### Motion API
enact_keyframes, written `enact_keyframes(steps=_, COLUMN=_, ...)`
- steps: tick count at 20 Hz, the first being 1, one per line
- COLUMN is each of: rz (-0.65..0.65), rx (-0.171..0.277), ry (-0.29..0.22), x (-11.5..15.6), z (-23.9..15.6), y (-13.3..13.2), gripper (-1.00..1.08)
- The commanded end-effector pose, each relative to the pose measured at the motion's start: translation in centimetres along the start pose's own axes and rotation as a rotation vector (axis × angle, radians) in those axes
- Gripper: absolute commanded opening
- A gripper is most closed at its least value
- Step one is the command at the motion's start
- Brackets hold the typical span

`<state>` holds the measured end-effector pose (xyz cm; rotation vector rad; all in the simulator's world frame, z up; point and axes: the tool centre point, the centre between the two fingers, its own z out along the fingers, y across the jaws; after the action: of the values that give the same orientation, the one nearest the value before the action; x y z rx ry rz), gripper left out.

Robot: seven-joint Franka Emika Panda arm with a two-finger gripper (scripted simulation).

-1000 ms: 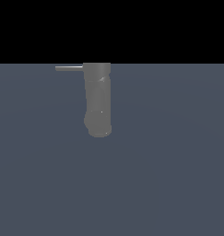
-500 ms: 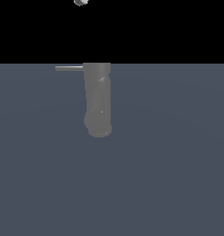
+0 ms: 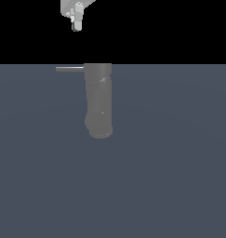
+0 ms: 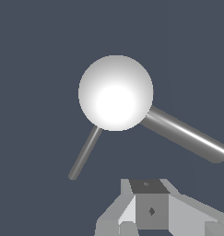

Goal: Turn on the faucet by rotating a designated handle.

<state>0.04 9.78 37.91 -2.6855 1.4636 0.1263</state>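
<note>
handle [image 3: 69,69]: thin straight grey bar sticking sideways off the top of the faucet [image 3: 99,100], directly below the gripper [image 3: 76,27] with a clear gap, no contact. Looks rigid and pivots about the column axis, so I'd expect it to swing, not lift. Smooth, narrow, probably slippery. Best contact is likely near the free tip for leverage; a side push should do, no pinch needed. In the wrist view the faucet reads as a bright rounded dome, handle [image 4: 85,153] running off toward the gripper's side.

Gripper state: cannot tell, fingers overlap in both views.

Surface [image 3: 179,176]: flat plain blue-grey, nothing else on it. Black void behind. Approach looks unobstructed.
</note>
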Motion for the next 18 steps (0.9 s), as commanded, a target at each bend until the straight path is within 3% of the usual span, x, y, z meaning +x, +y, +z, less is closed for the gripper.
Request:
enact_keyframes(steps=1, rz=0.059, rx=-0.003, ry=0.008, x=0.1, z=1.2, y=-1.4, gripper=-1.0)
enact_keyframes(steps=18, rz=0.402, rx=-0.009, ry=0.091, x=-0.5, z=9.3, y=-9.3, gripper=-1.0)
